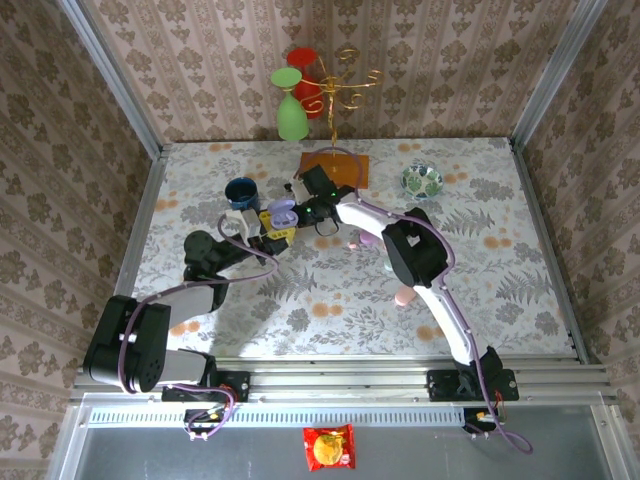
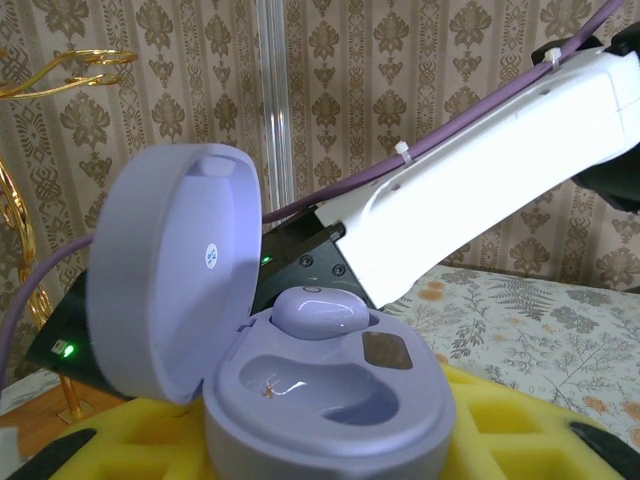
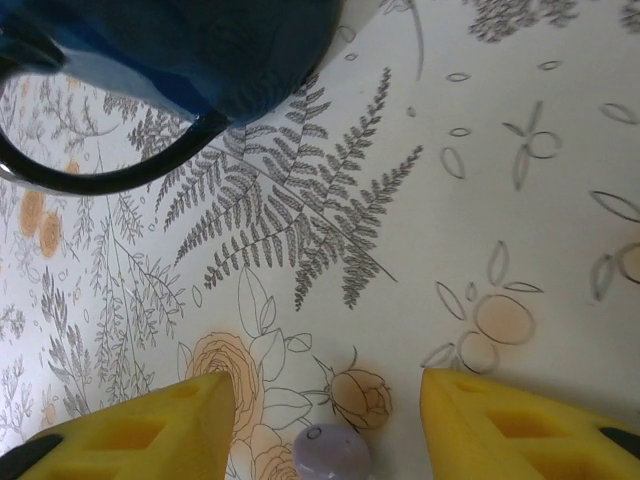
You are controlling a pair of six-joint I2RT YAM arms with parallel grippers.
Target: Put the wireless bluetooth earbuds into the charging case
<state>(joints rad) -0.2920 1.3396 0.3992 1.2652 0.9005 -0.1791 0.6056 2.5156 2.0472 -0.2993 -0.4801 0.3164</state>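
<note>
The lilac charging case [image 2: 330,400] stands with its lid [image 2: 170,280] swung up, and my left gripper [image 2: 320,445] is shut on it, yellow fingers [image 2: 520,430] at either side. One lilac earbud [image 2: 318,312] sits in the far socket; the near socket [image 2: 320,385] is empty. In the top view the case [image 1: 282,211] is left of table centre, with my right gripper [image 1: 302,212] close beside it. My right gripper [image 3: 330,400] is open. A lilac earbud [image 3: 332,452] shows at the bottom edge between its fingers, touching neither.
A dark blue mug [image 1: 241,191] stands just left of the case. Behind are an orange mat [image 1: 340,168], a gold hook stand with cups [image 1: 320,85] and a patterned bowl [image 1: 421,180]. Pastel egg-shaped pieces [image 1: 403,296] lie near the right arm [image 2: 500,160].
</note>
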